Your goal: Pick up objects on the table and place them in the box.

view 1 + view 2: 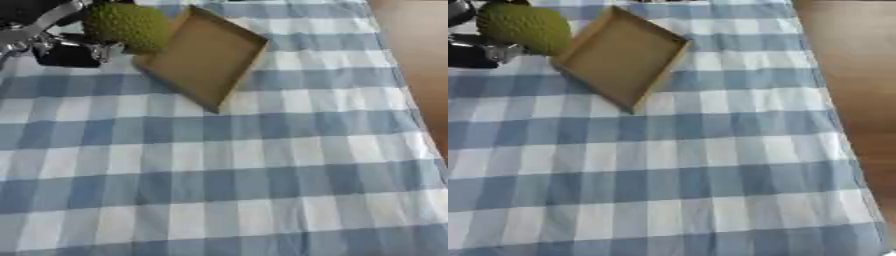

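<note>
Blue-and-white checked cloth (227,170) covers the table, with a strip of bare brown wood (420,45) along the right. A shallow cardboard box (210,55) lies at an angle near the top, open side up and with nothing inside. Just to its left a bumpy yellow-green fruit (127,25) overlaps the box's left rim. The left hand (66,50), black with silver parts, is right against the fruit's left and lower side; it is holding the fruit above the table. The left eye view shows more of this hand and a silver arm link above it; the right eye view crops it to its black and silver fingers at the left edge.
</note>
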